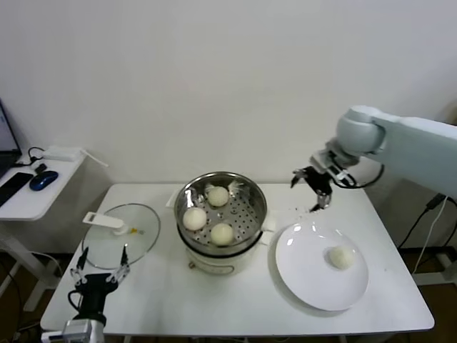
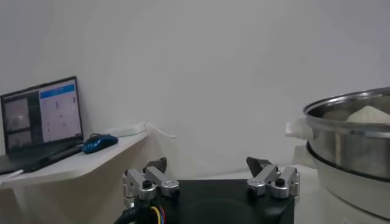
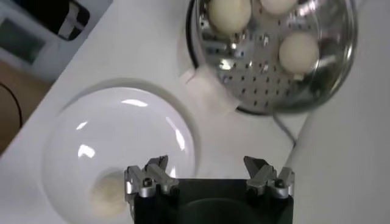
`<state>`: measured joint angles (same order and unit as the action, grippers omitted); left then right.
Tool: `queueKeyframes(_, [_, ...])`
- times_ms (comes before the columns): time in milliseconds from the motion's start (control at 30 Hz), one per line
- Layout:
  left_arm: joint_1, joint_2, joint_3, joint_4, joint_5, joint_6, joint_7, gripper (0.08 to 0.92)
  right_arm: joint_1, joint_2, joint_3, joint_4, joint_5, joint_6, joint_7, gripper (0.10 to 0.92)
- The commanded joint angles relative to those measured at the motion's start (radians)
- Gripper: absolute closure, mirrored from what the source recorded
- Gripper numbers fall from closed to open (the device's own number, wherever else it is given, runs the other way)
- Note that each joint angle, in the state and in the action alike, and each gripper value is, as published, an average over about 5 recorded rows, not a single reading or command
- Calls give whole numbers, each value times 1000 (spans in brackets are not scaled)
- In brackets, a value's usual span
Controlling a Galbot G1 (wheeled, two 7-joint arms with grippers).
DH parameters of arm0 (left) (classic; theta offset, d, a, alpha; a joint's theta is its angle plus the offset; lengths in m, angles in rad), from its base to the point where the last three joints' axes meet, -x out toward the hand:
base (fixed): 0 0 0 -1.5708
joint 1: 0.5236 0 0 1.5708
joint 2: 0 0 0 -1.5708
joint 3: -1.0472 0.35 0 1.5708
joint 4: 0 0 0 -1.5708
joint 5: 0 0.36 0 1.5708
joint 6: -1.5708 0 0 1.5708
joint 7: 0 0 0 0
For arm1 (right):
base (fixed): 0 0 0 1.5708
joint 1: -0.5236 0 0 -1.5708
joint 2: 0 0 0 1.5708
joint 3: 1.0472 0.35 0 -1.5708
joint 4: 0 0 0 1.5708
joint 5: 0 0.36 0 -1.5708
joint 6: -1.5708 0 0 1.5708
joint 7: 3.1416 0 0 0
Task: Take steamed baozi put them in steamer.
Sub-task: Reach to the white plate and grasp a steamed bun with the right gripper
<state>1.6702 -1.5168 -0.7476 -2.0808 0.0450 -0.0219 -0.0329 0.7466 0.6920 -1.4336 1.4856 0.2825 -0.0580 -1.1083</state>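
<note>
White wall fills the background behind a white table (image 1: 214, 300), and the steamer (image 1: 251, 214) near the table's middle serves as the landmark. To the steamer's left and beyond the table edge stands a higher side desk (image 1: 36, 196) carrying a laptop (image 2: 39, 122) and a blue mouse (image 1: 43, 179). To the steamer's right lies a round white plate (image 1: 303, 271), just beside the cooker base. To the steamer's left lies a flat glass lid (image 1: 120, 236) with a white handle. The steamer itself is a shiny perforated basket on a white cooker base, and three steamed baozi (image 1: 194, 218) sit apart from one another on its floor. A fourth bun (image 1: 341, 257) lies on the plate, on the side away from the steamer. The right gripper (image 1: 314, 191) hangs above the plate's far edge, right of the steamer, its jaws spread wide and holding nothing. The left gripper (image 1: 100, 273) hovers above the table's near edge, left of the steamer beside the lid, jaws likewise apart and empty.
</note>
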Motion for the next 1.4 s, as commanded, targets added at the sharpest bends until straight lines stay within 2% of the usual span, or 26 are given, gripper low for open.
queueKeyframes(33, [4, 2, 7, -3, 1, -3, -1, 177, -306, -301, 140, 1, -79, -142, 23, 203])
queueKeyframes(233, [13, 1, 3, 0, 1, -6, -1, 177, -516, -318, 307, -32, -179, -132, 17, 203])
queueKeyframes(500, [20, -2, 0, 5, 1, -10, -1, 177, -677, -264, 434, -140, -301, -94, 16, 203])
queueKeyframes(1033, [17, -3, -14, 26, -2, -10, 0, 177, -729, -95, 460, -265, -303, -104, 56, 203])
queueKeyframes(1400, [10, -2, -20, 36, -5, -9, -1, 177, -730, -55, 450, -288, -297, -109, 55, 203])
